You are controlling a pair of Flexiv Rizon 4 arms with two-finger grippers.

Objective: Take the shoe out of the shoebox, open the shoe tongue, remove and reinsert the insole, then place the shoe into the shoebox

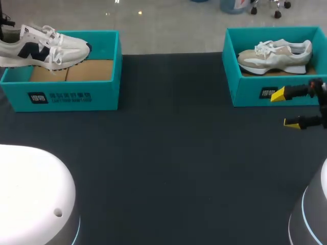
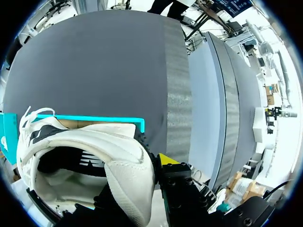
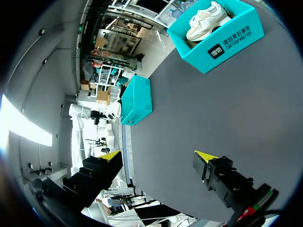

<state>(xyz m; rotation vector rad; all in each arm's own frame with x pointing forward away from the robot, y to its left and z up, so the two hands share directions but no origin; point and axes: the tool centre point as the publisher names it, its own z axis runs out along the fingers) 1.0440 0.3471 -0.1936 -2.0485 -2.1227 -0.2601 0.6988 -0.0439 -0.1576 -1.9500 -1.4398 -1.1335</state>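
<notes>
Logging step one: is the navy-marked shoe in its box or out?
Partly out: the shoe is raised over the left shoebox, heel past its left wall.

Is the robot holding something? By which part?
Yes: the left gripper holds the white shoe by its heel. The right gripper is open, holding nothing.

A shoe point(image 1: 46, 46) seemingly hangs over the left shoebox point(image 1: 64, 97); another shoe point(image 1: 276, 55) lies in the right shoebox point(image 1: 246, 88).
</notes>
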